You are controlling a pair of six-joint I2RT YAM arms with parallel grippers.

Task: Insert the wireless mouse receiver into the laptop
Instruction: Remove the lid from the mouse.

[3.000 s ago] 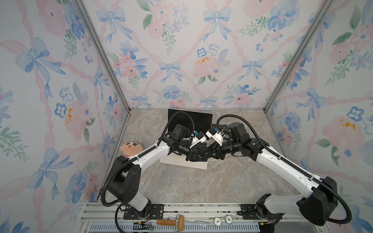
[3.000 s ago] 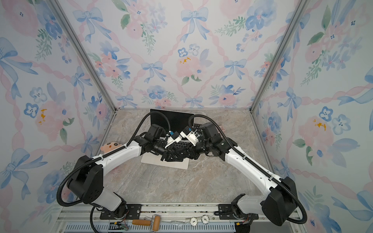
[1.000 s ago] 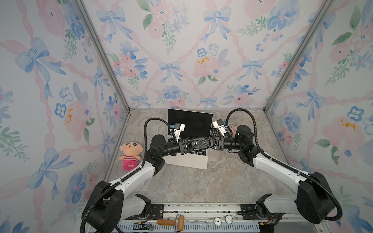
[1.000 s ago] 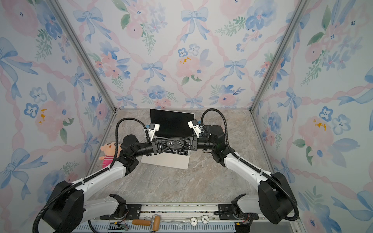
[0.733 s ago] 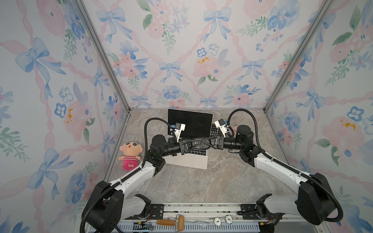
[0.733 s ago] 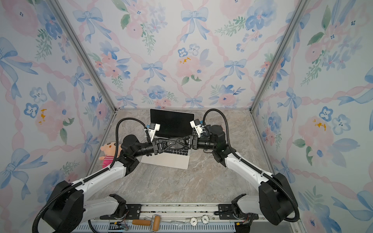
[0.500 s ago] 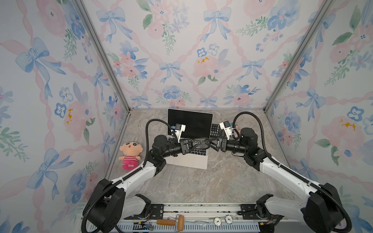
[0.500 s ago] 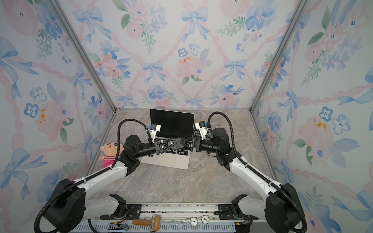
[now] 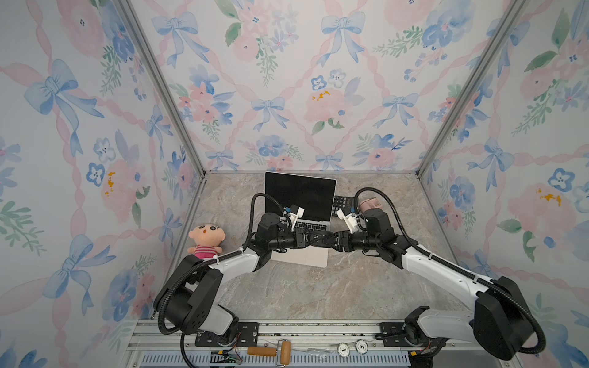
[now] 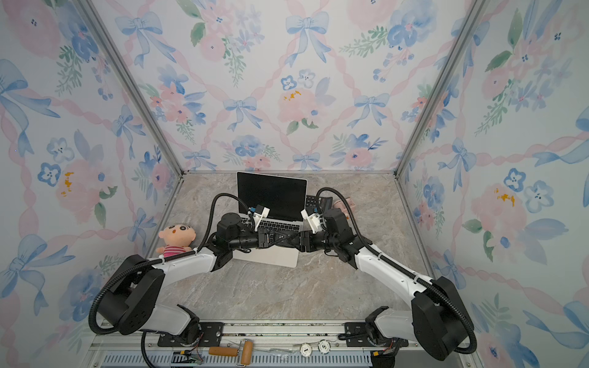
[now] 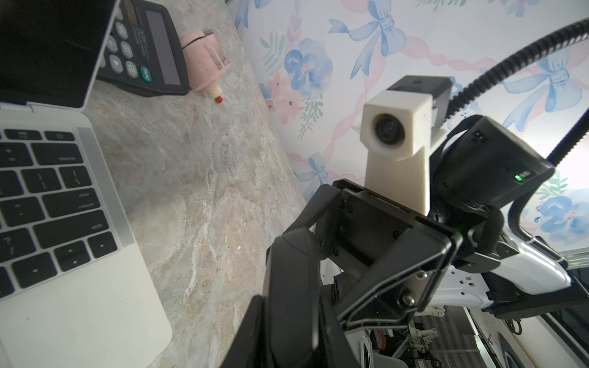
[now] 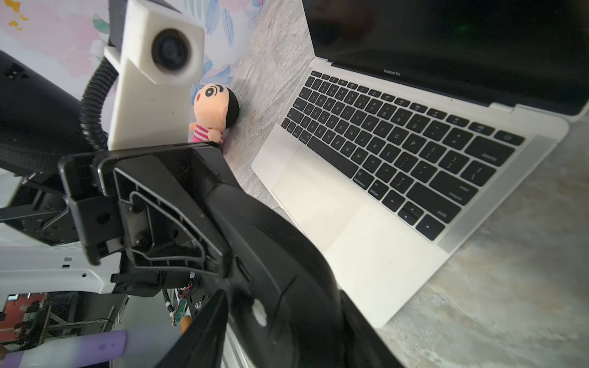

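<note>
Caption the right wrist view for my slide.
Curved black piece in the foreground, open laptop and plush doll beyond.

I'm seeing the laptop (image 11: 63,286) lying open, black keys and dark screen showing. The calculator (image 11: 149,51) is sitting partly behind the screen edge, with a pink red-tipped thing (image 11: 204,60) just beside it on the marble table (image 11: 197,191). The right gripper (image 11: 314,274) is pointing at this lens with its white wrist camera (image 11: 395,130) staring back, and dark fingers are overlapping up close, so I'm not making out the jaw gap.
</note>
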